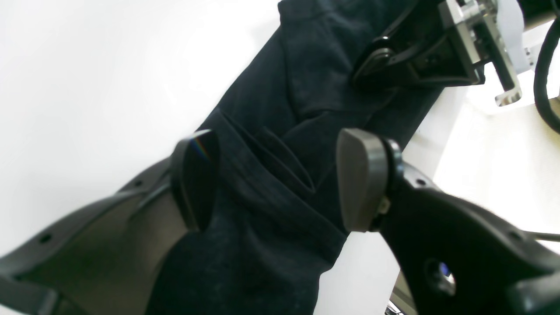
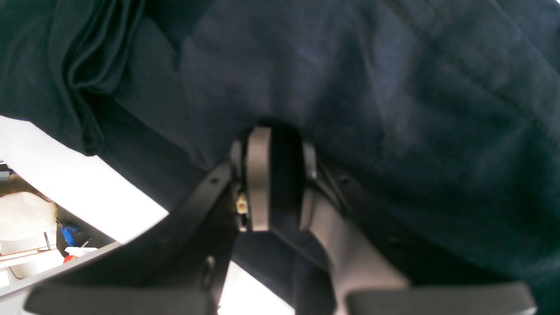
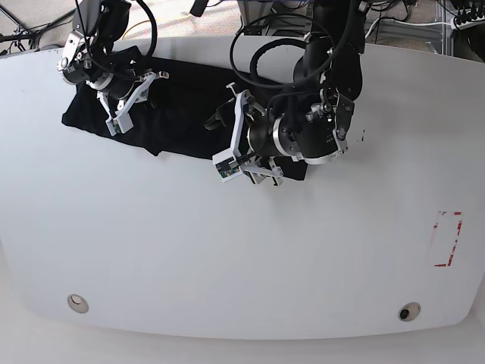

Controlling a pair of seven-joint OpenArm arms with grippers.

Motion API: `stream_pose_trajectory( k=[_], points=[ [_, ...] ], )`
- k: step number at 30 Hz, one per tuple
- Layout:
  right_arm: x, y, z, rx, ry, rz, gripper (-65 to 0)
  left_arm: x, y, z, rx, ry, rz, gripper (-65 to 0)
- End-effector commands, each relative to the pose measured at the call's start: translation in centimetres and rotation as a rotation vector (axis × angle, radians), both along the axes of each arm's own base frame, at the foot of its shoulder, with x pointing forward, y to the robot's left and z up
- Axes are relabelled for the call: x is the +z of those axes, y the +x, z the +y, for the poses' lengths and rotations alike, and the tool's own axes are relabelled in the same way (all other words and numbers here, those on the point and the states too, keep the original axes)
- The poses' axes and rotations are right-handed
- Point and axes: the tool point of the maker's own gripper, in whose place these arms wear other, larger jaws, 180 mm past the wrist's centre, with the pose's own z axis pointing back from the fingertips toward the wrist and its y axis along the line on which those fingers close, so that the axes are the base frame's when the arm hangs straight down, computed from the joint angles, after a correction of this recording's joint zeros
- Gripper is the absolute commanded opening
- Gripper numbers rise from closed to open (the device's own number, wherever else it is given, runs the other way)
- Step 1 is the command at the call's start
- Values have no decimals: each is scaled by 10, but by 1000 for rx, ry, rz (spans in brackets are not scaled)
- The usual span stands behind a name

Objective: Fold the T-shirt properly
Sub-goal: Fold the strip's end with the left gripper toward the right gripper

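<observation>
The black T-shirt (image 3: 182,106) lies as a long folded band across the back of the white table (image 3: 227,250). In the left wrist view my left gripper (image 1: 280,179) is open, its two pads standing wide apart on either side of the band (image 1: 262,210), with creased cloth lying between them. My right gripper (image 2: 280,175) is nearly shut but empty, above the T-shirt (image 2: 393,87) near the band's left end in the base view. The left wrist view also shows it as the right gripper (image 1: 380,61), over the cloth farther along the band.
A red outlined rectangle (image 3: 447,239) is marked on the table at the right. Two small round fittings (image 3: 76,303) (image 3: 409,312) sit near the front edge. Cables hang behind the arms. The table's edge (image 2: 78,188) shows in the right wrist view, with clutter beyond it.
</observation>
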Motion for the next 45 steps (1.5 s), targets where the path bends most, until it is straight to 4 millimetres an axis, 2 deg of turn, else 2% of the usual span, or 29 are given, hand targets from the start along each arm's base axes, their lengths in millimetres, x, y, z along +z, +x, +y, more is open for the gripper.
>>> stream_pose_trajectory(
  k=[1, 4, 8, 10, 13, 15, 16, 20, 21, 23, 25, 29, 31, 34, 36, 40, 45],
  points=[
    [10, 9, -1, 4, 1, -45, -563, 14, 10, 0, 20, -41, -35, -257],
    [15, 17, 0, 5, 3, -69, -563, 9, 19, 20, 78, -21, -30, -258],
    [24, 22, 0, 8, -3, -98, -556, -8, 29, 63, 157, 48, -31, -260],
    [36, 28, 0, 17, -23, -140, -555, -23, 29, 90, 205, 113, -23, -260],
    [54, 39, 0, 28, -48, -200, -542, -38, 23, 114, 237, 159, -26, -260],
    [62, 42, 3, 21, -41, -228, -465, -45, 17, 121, 237, 162, -29, -260],
    [66, 43, 4, 16, -22, -243, -406, -50, 14, 123, 236, 159, -19, -260],
    [83, 44, -8, -53, 65, -304, -160, -77, 7, 129, 247, 143, 56, -260],
    [87, 43, -13, -76, 83, -319, -114, -86, 5, 130, 255, 138, 84, -260],
    [90, 37, -29, -115, 85, -319, -62, -99, 2, 132, 266, 129, 126, -260],
    [94, 31, -51, -157, 68, -315, -60, -108, -2, 133, 272, 131, 158, -260],
    [91, 14, -98, -270, 57, -285, -60, -113, -9, 133, 271, 133, 176, -260],
    [85, 1, -130, -349, 44, -254, -60, -115, -11, 139, 271, 147, 177, -260],
    [73, -19, -166, -448, 43, -199, -57, -114, -12, 139, 270, 146, 178, -260],
    [63, -39, -193, -521, 47, -144, -54, -114, -12, 139, 270, 146, 178, -260],
    [39, -56, -214, -589, 110, -59, -54, -114, -12, 140, 270, 147, 178, -260],
    [22, -63, -212, -609, 161, -9, -55, -115, -12, 140, 270, 149, 178, -260]
  ],
)
